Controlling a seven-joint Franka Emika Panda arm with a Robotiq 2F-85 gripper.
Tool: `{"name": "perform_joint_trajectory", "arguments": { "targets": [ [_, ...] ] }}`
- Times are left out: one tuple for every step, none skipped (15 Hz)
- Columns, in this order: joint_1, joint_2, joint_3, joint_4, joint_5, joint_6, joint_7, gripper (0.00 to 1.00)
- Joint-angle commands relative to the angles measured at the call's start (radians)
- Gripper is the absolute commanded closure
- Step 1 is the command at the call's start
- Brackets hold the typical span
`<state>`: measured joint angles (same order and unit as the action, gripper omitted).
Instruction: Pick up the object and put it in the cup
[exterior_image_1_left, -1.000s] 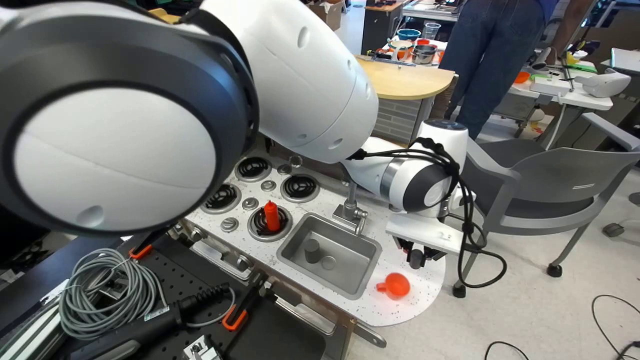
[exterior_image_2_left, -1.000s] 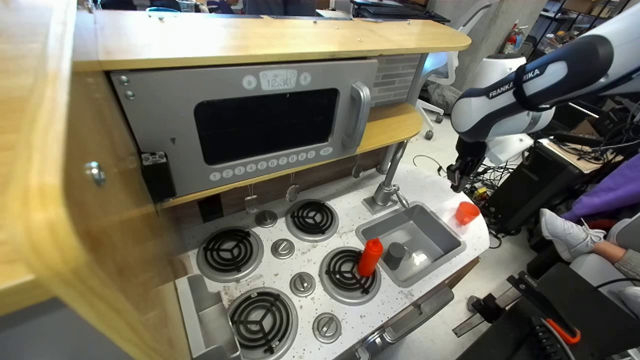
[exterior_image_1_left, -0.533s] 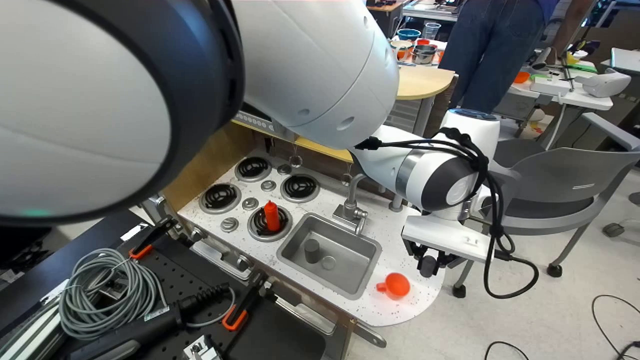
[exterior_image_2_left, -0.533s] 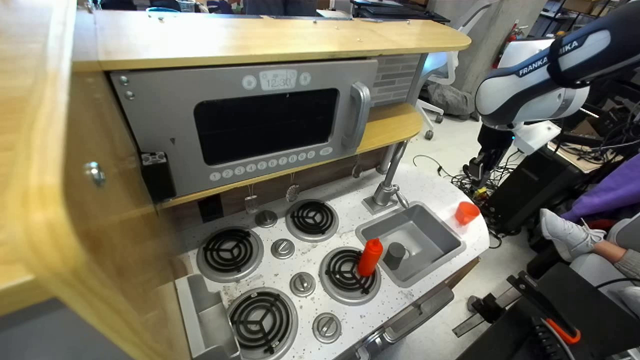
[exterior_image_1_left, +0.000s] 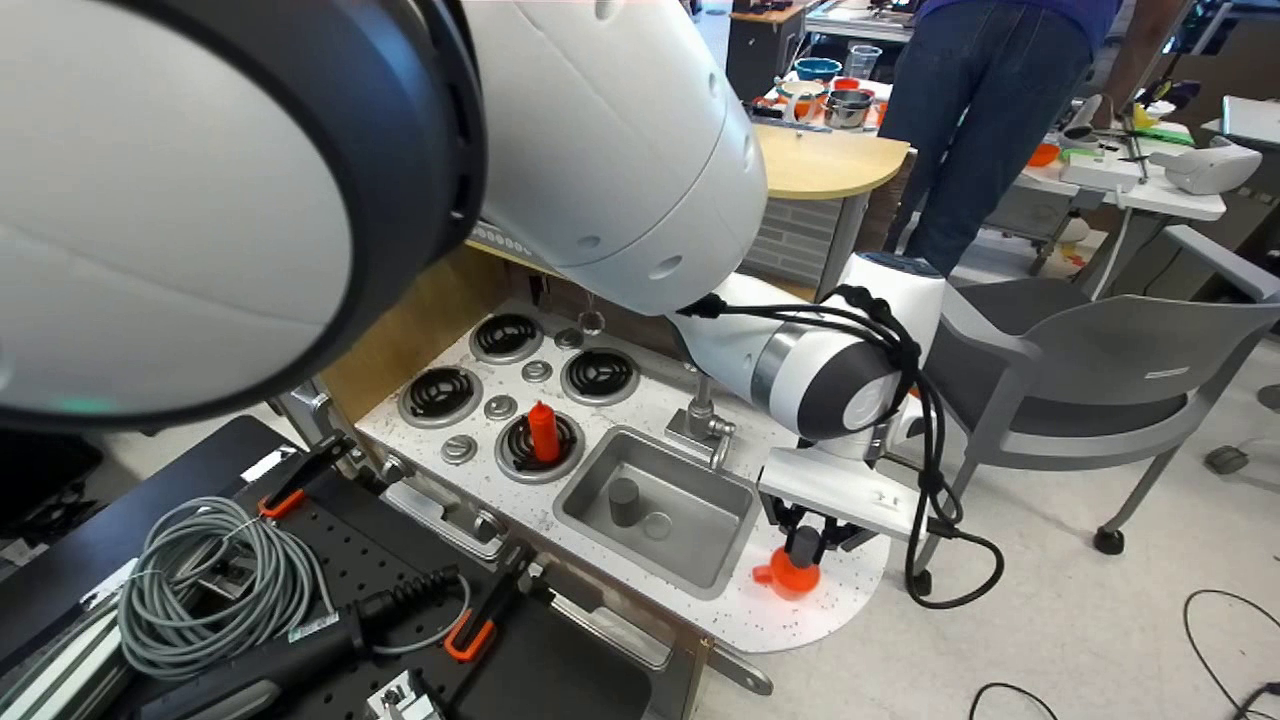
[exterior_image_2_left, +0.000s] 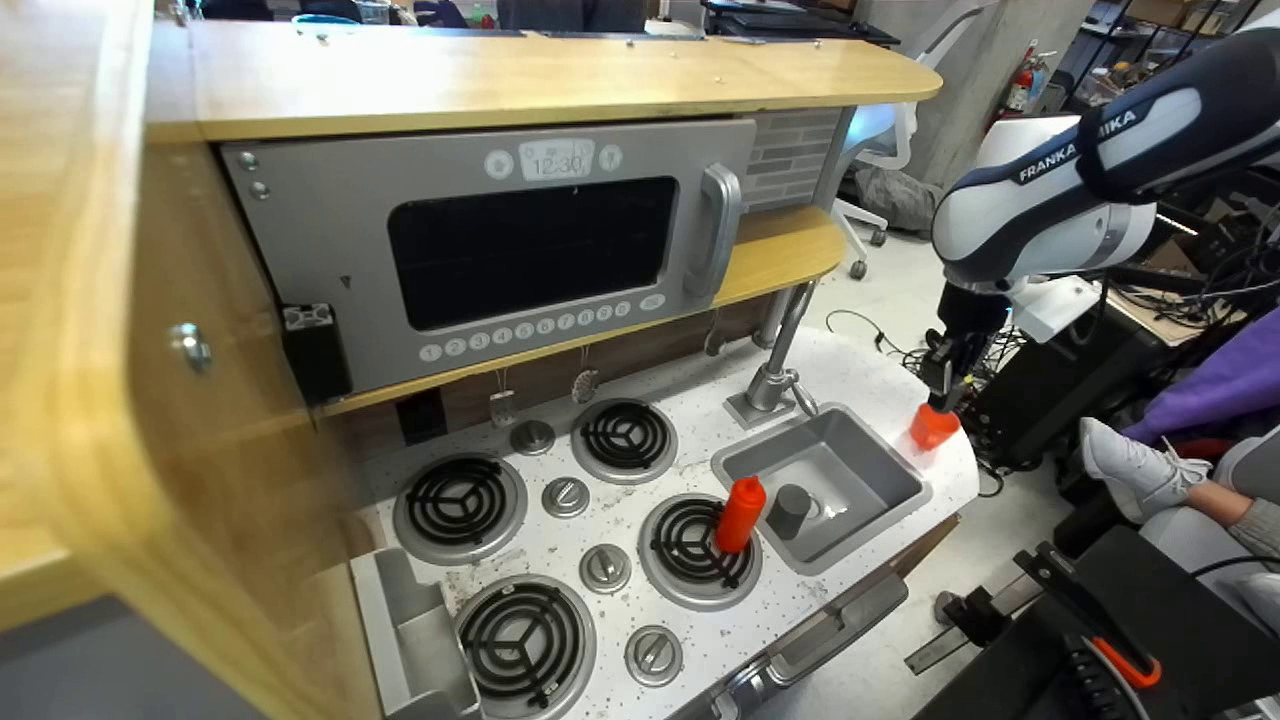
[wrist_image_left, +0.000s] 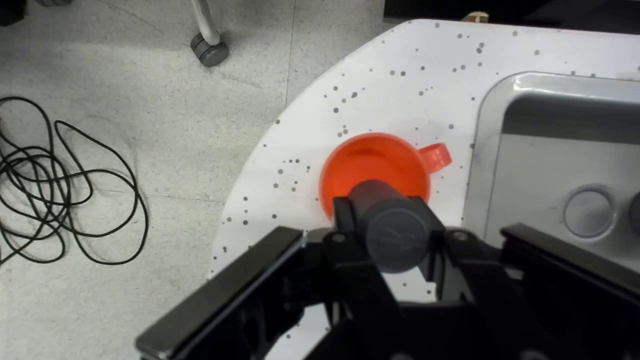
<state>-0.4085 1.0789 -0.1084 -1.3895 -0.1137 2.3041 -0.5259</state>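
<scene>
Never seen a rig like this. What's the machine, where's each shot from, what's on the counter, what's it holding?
It's one robot arm, the big white shape crowding an exterior view, ending in an end effector: a two-fingered clamp. Two cameras stand outside the robot, in different places; the third rides on its wrist, looking down past the end effector. That is shut on a dark grey cylinder, held over an orange-red cup; whether its tip is already inside, I can't tell. The cup stands on the speckled white counter, which also has a sink with another grey cylinder in it and a red bottle on a burner.
</scene>
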Motion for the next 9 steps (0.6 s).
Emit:
{"name": "perform_joint_trajectory", "arguments": {
  "targets": [
    [0.014, -0.036, 0.019, -0.060, -0.011, -0.013, 0.003, 0.92],
    [0.019, -0.033, 0.019, -0.062, -0.012, -0.011, 0.009, 0.92],
    [0.021, -0.030, 0.018, -0.062, -0.014, -0.013, 0.012, 0.92],
    [0.026, -0.026, 0.015, -0.059, -0.015, -0.014, 0.017, 0.92],
    [0.029, -0.026, 0.013, -0.060, -0.015, -0.009, 0.021, 0.92],
    [0.030, -0.027, 0.013, -0.060, -0.015, -0.008, 0.022, 0.92],
    [0.031, -0.029, 0.013, -0.061, -0.015, -0.007, 0.023, 0.92],
    [0.030, -0.034, 0.014, -0.064, -0.014, -0.004, 0.021, 0.92],
    [0.029, -0.037, 0.015, -0.066, -0.014, -0.004, 0.019, 0.92]
  ]
}}
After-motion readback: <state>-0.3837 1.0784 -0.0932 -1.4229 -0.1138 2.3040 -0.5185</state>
